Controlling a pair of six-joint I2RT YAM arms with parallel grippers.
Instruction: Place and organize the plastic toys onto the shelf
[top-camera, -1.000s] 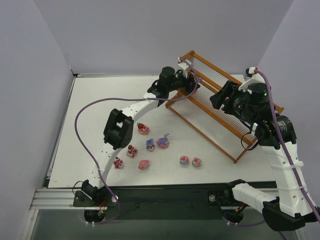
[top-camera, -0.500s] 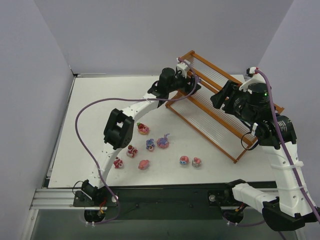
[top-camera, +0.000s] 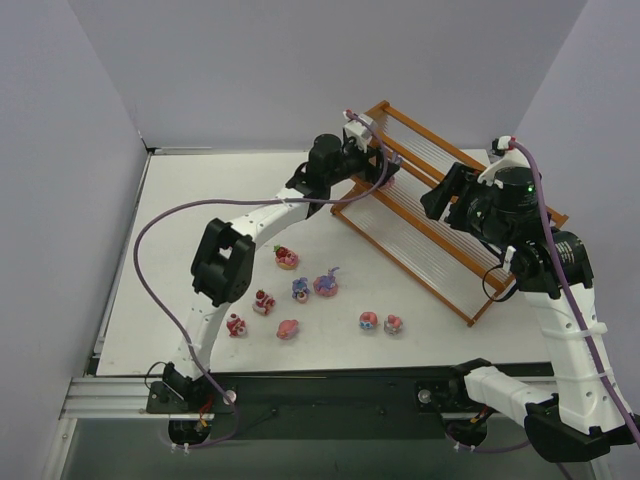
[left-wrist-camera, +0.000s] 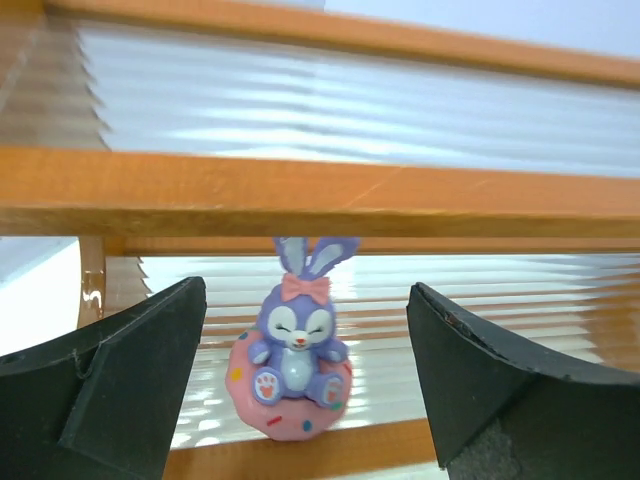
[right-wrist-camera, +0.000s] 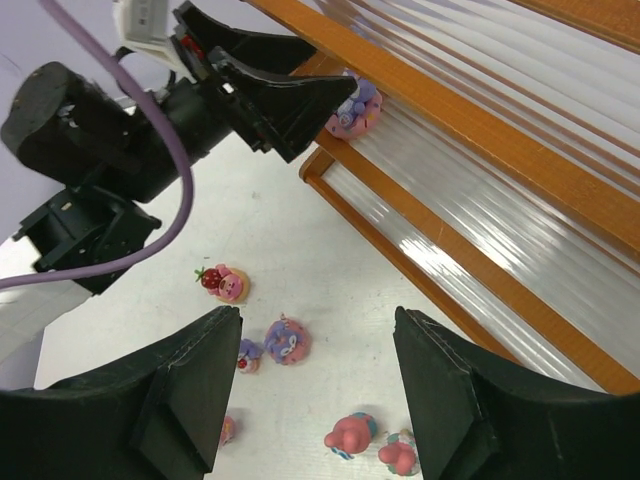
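Arm (top-camera: 250, 215) on the left reaches the shelf (left-wrist-camera: 300, 190), hand (left-wrist-camera: 307, 292) spread apart before a bunny toy (left-wrist-camera: 297, 350).

Pale lavender walls (top-camera: 300, 60), white table (top-camera: 200, 220)

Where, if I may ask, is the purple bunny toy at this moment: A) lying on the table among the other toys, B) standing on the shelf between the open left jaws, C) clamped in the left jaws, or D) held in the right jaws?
B: the purple bunny toy stands on the pale rods of the shelf, with the left jaws apart on either side and clear of it.
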